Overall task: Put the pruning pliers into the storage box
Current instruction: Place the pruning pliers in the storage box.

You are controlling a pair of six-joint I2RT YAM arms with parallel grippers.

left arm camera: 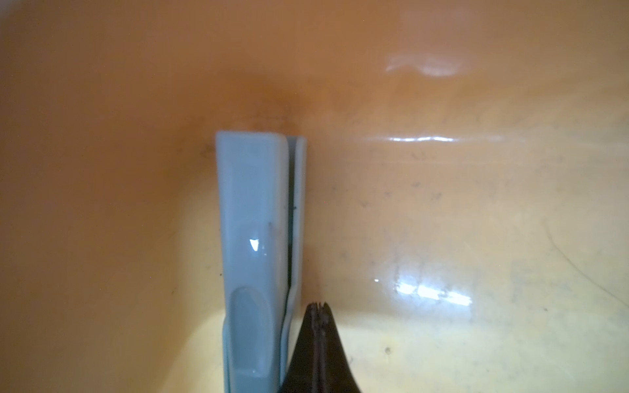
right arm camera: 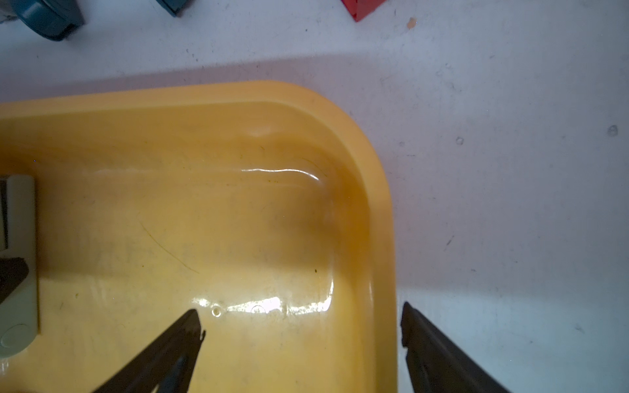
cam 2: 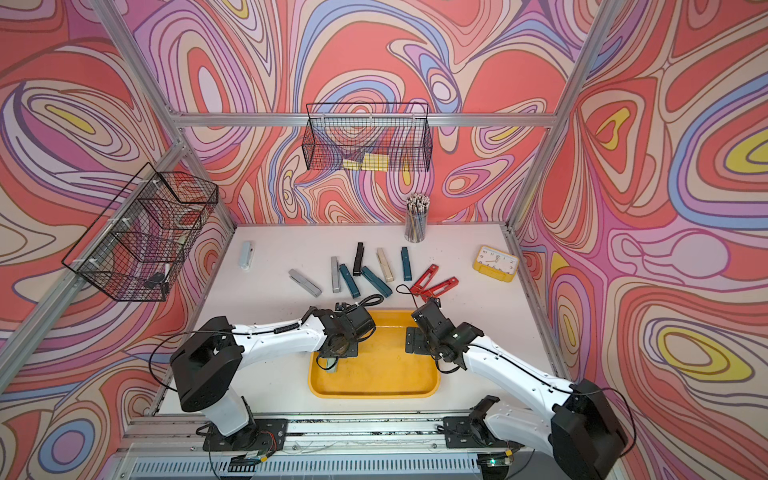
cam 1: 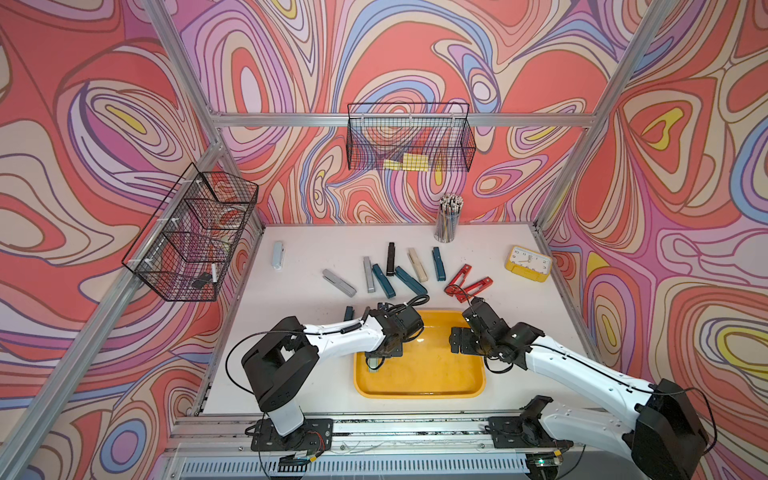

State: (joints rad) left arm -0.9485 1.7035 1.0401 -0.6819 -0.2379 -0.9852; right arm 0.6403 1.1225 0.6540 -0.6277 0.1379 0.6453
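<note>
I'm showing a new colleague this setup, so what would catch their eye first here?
The loud swirling pink-and-red walls all around. Then the yellow storage box at the front of the table, one pale pliers lying inside beside the shut left hand. Behind it, coloured pliers lie fanned out.

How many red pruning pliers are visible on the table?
2. Both lie on the table beyond the storage box: one red pliers, the other red pliers beside it, nearer the clock. The right arm may hide more.
</note>
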